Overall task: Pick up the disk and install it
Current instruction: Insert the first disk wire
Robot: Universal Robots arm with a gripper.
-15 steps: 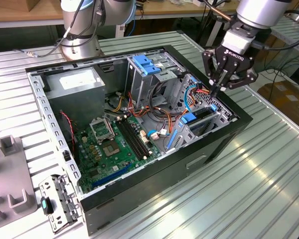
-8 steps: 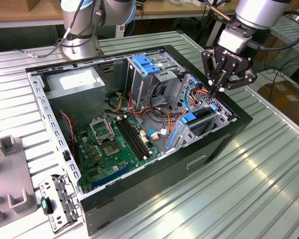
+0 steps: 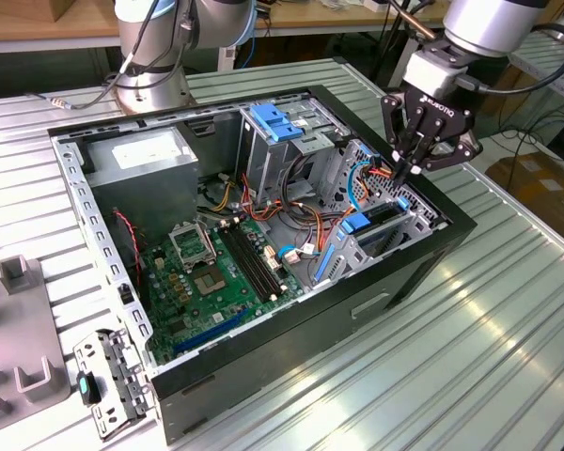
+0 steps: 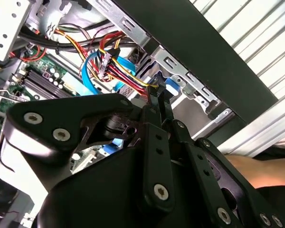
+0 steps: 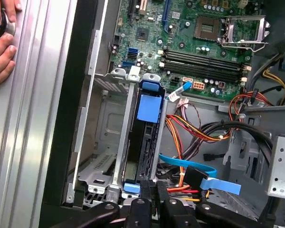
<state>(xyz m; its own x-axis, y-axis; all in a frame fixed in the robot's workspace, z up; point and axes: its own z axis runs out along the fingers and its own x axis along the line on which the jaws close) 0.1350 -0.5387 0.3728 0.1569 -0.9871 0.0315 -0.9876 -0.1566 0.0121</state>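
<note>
I read the pincer (image 3: 409,167) with its fingertips (image 4: 156,97) closed on a cable, poised over the near-wall corner of the open computer case (image 3: 357,310). Directly below the pincer, the disk (image 5: 141,142) sits on edge inside its drive bay, blue rail (image 5: 148,108) uppermost, as the first wrist view shows. Red, yellow and blue cables (image 4: 111,66) lie just beside the fingertips. Beyond the disk from the pincer lies the motherboard (image 3: 211,272). The case rests on the ribbed metal worktop (image 3: 489,357). A person's hand (image 5: 2,38) rests on the worktop outside the case wall.
</note>
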